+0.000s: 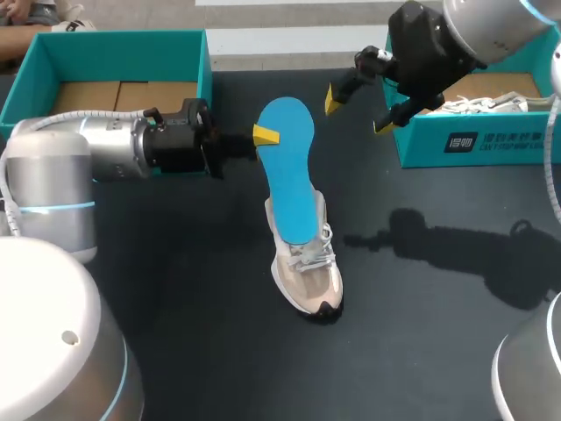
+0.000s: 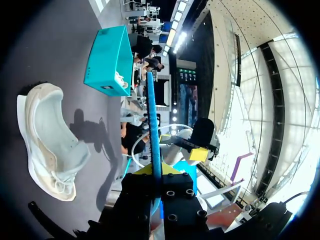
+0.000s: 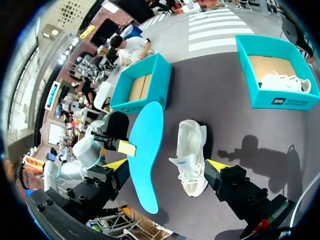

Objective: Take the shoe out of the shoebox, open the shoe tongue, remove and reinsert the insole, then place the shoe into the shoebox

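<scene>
My left gripper (image 1: 266, 138) (image 2: 152, 171) is shut on the edge of the blue insole (image 1: 287, 167) (image 2: 151, 120) (image 3: 145, 150) and holds it up in the air. The white shoe (image 1: 307, 263) (image 2: 47, 140) (image 3: 192, 155) lies on the dark table below it, toe toward the front. In the right wrist view the insole hangs beside the shoe, apart from it. My right gripper (image 1: 358, 112) (image 3: 167, 167) hovers open above the table, to the right of the insole's upper end, with nothing between its fingers.
An open teal shoebox (image 1: 203, 61) (image 3: 162, 75) stands at the back left behind my left arm. A second teal shoebox (image 1: 456, 145) (image 3: 277, 102) (image 2: 107, 62) at the back right holds another white shoe (image 1: 482, 103) (image 3: 287, 82).
</scene>
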Controlling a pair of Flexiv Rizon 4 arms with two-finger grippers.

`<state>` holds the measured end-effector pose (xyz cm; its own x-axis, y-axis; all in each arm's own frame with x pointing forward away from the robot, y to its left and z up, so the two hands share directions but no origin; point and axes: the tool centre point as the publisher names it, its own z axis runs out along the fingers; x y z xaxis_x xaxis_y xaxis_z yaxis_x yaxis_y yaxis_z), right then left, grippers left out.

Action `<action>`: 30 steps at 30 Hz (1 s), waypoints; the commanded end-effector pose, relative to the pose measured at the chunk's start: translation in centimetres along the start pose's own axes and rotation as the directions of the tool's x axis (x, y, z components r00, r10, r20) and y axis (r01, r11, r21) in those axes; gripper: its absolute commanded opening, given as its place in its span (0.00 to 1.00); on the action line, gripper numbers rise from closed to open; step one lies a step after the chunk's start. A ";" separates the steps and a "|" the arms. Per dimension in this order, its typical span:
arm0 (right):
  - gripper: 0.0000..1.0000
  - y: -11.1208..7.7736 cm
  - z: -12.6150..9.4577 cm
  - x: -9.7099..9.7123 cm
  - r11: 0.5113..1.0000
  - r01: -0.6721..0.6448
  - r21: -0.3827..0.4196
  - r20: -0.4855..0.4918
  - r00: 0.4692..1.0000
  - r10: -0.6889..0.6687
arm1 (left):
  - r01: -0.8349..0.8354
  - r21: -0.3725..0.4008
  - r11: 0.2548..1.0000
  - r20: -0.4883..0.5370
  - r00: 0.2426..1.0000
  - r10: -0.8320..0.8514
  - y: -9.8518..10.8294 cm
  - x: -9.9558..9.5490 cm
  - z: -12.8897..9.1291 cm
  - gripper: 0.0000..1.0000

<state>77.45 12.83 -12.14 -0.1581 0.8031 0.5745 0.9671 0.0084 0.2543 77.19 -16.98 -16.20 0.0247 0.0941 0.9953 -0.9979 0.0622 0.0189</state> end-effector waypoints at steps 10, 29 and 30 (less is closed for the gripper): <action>1.00 -0.5 1.9 -1.0 0.999 0.015 0.035 -0.649 0.761 0.011 | 0.000 0.001 1.000 0.000 1.000 0.000 0.1 0.0 0.0 0.00; 1.00 -0.8 2.2 -2.5 0.995 0.035 0.089 -0.685 0.727 0.036 | 0.000 0.001 1.000 0.000 1.000 0.000 0.1 0.0 0.0 0.00; 1.00 -0.9 2.3 -2.6 0.996 0.024 0.091 -0.678 0.734 0.044 | 0.000 0.001 1.000 0.000 1.000 0.000 0.1 0.0 0.0 0.00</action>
<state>77.14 11.82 -15.32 -0.2154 0.1842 0.9590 0.9756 0.0838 0.2030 77.19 -16.98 -16.20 0.0247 0.0941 0.9953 -0.9979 0.0621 0.0189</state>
